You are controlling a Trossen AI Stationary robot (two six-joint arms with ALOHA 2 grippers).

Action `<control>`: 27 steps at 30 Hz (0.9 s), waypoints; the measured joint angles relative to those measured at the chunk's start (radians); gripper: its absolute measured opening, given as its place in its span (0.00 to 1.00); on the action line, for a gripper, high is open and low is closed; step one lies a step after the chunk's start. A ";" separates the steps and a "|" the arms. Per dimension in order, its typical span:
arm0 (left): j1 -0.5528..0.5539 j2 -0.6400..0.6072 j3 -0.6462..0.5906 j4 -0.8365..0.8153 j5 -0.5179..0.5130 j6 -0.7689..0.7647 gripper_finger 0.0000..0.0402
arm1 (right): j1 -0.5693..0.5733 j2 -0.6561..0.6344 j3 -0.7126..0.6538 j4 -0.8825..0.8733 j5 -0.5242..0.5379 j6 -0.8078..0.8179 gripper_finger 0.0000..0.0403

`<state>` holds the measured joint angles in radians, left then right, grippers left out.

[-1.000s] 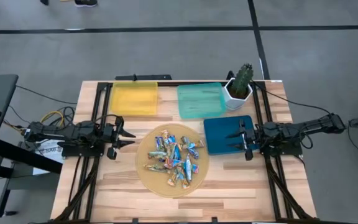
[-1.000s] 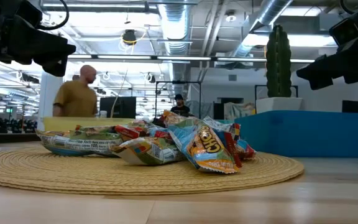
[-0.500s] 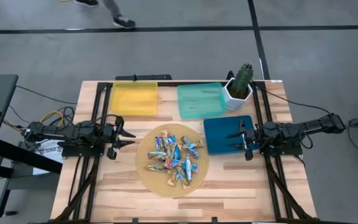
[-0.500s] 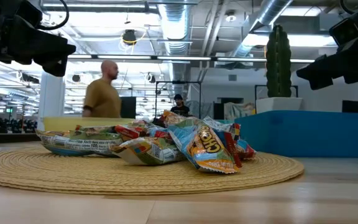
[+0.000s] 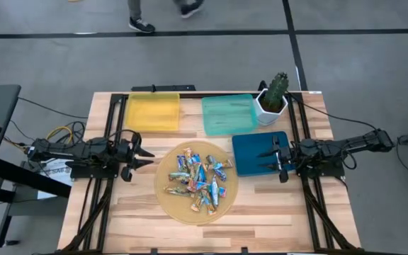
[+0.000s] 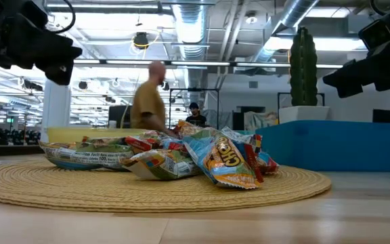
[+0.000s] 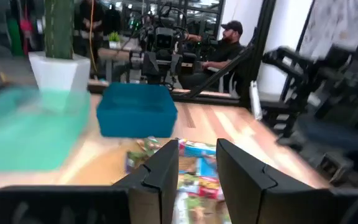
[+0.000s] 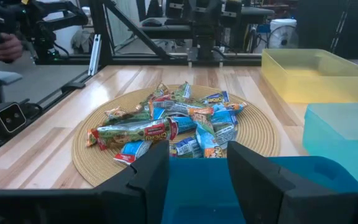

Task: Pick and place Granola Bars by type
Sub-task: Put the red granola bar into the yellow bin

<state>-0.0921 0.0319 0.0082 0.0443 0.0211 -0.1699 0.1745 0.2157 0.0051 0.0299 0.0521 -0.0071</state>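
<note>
The granola bars [image 5: 197, 178] lie heaped on a round woven mat [image 5: 172, 203] at the table's middle, some blue-and-white, some orange or tan, also seen as the granola bars [image 8: 173, 126] and the granola bars [image 6: 181, 157]. My left gripper [image 5: 149, 156] hovers open just left of the mat, fingers pointing right. My right gripper [image 5: 262, 160] hovers open over the dark blue tray [image 5: 250, 145], fingers pointing left toward the pile. Neither touches anything.
A yellow tray [image 5: 153, 112] and a light teal tray [image 5: 229, 114] sit along the far side; a potted cactus [image 5: 273, 97] stands at the far right beside them. Bare wood lies near the front edge. A person walks across the room behind the table [image 6: 149, 102].
Both arms have kept still and the bars have not moved. Only the person in the room behind has walked rightward across the low view.
</note>
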 joint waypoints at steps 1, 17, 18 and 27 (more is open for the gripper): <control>0.000 0.000 0.000 -0.002 0.000 -0.040 0.26 | 0.000 0.000 0.000 0.000 0.000 0.000 0.38; 0.000 0.042 0.040 -0.062 -0.110 0.006 0.26 | 0.000 0.000 0.000 0.000 0.000 0.000 0.38; 0.000 0.059 0.051 -0.059 -0.133 0.020 0.26 | 0.000 0.000 0.000 0.000 0.000 0.000 0.38; 0.000 0.308 0.188 -0.063 -0.247 0.175 0.26 | 0.000 0.000 0.000 0.000 0.000 0.000 0.38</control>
<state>-0.0921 0.3402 0.1958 -0.0185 -0.2261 0.0046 0.1745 0.2160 0.0055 0.0296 0.0521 -0.0074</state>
